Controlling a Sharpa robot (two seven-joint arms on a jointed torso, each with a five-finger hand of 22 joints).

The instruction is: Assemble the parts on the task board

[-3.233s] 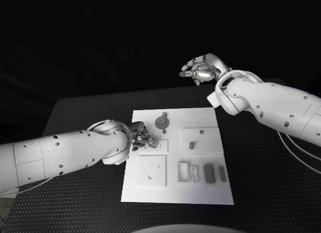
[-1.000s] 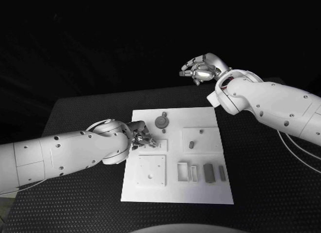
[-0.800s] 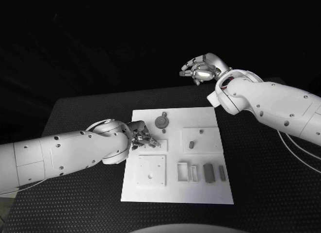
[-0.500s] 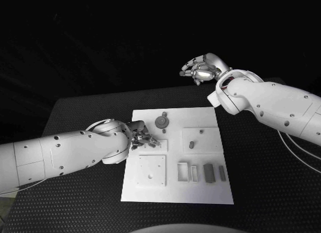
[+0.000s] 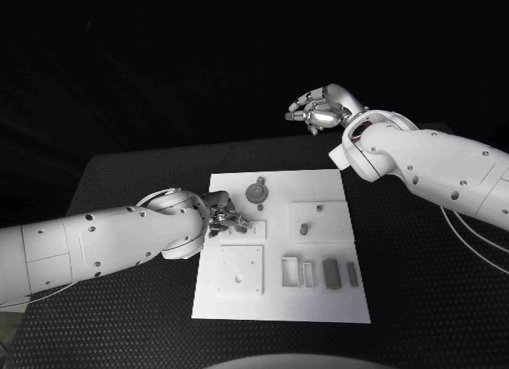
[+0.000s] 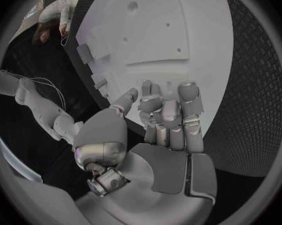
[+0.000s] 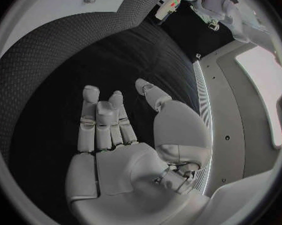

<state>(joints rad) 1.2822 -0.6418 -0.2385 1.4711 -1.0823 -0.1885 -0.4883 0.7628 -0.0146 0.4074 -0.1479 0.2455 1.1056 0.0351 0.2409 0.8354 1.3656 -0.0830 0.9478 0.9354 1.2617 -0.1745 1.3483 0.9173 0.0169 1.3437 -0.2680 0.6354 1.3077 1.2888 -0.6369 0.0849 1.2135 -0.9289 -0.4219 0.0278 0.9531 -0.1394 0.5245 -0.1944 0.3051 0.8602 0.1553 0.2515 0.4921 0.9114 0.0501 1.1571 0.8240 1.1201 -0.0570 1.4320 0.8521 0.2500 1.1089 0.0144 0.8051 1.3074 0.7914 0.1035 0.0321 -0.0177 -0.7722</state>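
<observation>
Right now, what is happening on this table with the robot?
The robot is working at a white task board on a black table. Its left robot hand is low over the board's left edge, fingers bent toward the board; whether it holds a small part cannot be told. The right robot hand is raised beyond the table's far edge, open and holding nothing. A round part and several small grey parts lie on the board.

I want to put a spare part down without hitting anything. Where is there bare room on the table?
The black table is bare right of the task board, below the right arm, and along the board's near edge. It is crowded at the board's left edge, where the left hand sits. The right hand is raised beyond the far edge.
</observation>
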